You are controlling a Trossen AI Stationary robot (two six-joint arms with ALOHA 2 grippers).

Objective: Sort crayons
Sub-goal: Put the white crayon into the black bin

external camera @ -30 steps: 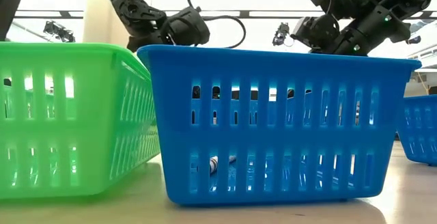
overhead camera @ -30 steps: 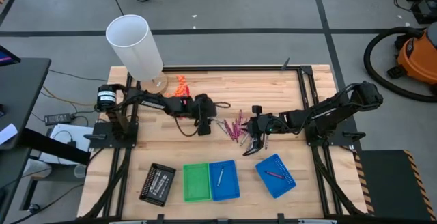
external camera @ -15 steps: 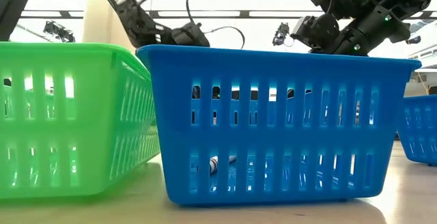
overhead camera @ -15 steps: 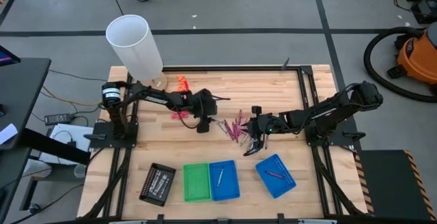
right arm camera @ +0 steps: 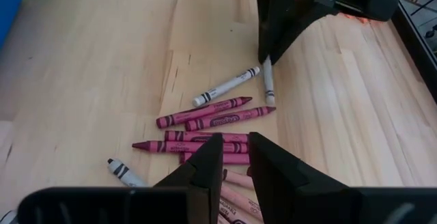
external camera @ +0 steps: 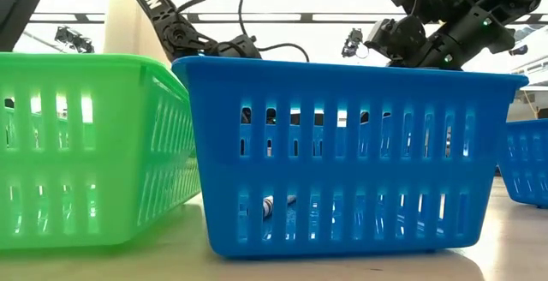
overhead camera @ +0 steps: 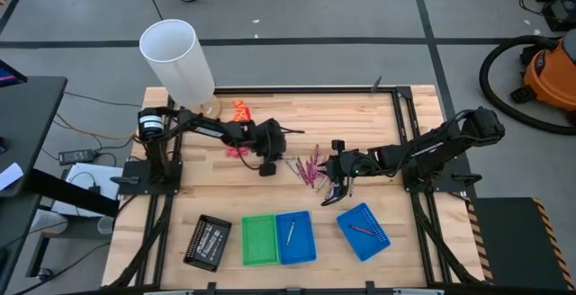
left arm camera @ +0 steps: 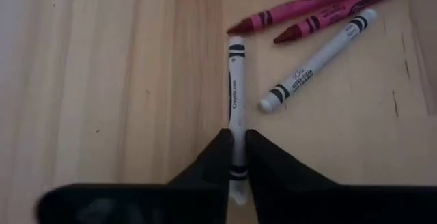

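The left arm's jaws are closing in from their wider spread a second ago, now pinching one end of a white crayon [left arm camera: 236,101] lying flat on the table [left arm camera: 102,80]. It's looking light, stiff, waxy and slick, so mid-shaft grips suit better. The right gripper [right arm camera: 232,157] is hovering over the pink crayons [right arm camera: 205,123], jaws seemingly part-spread and empty.

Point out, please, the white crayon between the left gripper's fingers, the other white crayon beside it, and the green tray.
held white crayon [left arm camera: 235,87], left wrist view, on its wrapper.
loose white crayon [left arm camera: 317,60], left wrist view, mid-body.
green tray [overhead camera: 258,240], high view, on its floor.
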